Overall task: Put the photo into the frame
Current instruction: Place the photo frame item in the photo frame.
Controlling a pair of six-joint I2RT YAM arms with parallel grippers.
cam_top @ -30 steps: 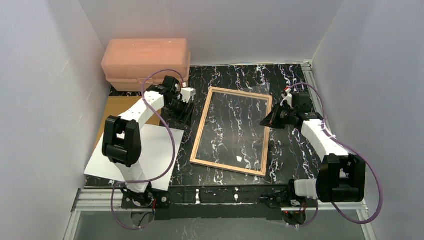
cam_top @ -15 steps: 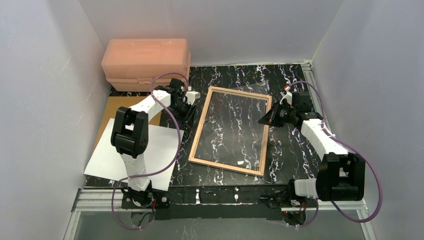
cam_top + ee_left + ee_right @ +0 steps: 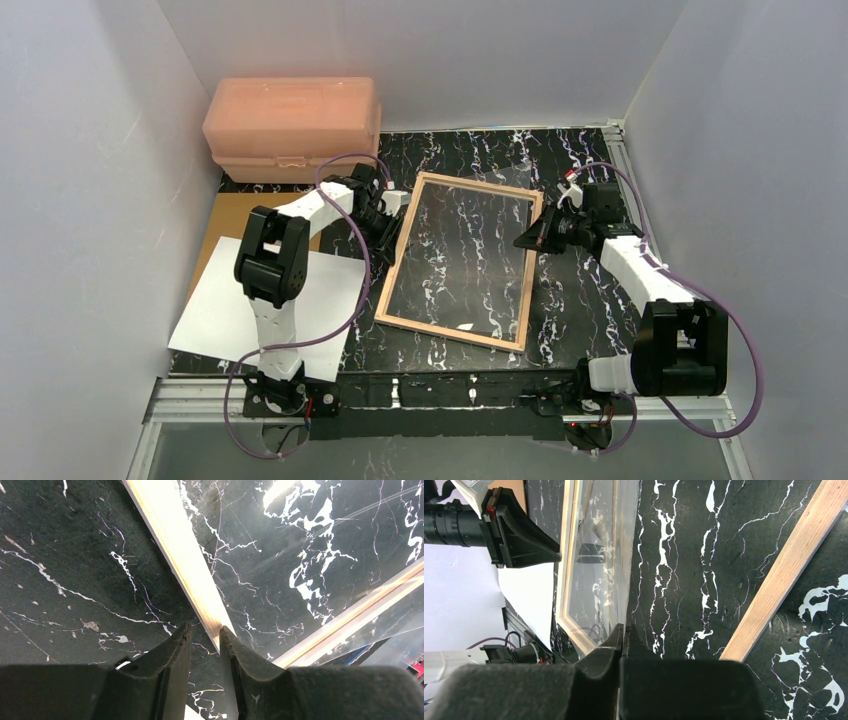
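The frame (image 3: 399,262) lies back up in the middle of the table, tan wood rails around a clear pane. My left gripper (image 3: 394,214) is at its left rail about midway along. In the left wrist view its jaws (image 3: 205,630) stand slightly apart, tips at the rail (image 3: 175,545), holding nothing. My right gripper (image 3: 521,240) is at the right rail (image 3: 784,575), shut on the edge of the clear pane (image 3: 599,555), which is tilted up. The photo (image 3: 225,320) lies white back up at the left front.
A brown backing board (image 3: 235,212) lies partly under the photo. A pink plastic box (image 3: 292,125) stands at the back left. White walls close in left, right and back. The black marble table (image 3: 580,300) shows right of the frame.
My left gripper has moved right to the frame's left rail. The frame has shifted slightly left at its near end. My right gripper has edged left.
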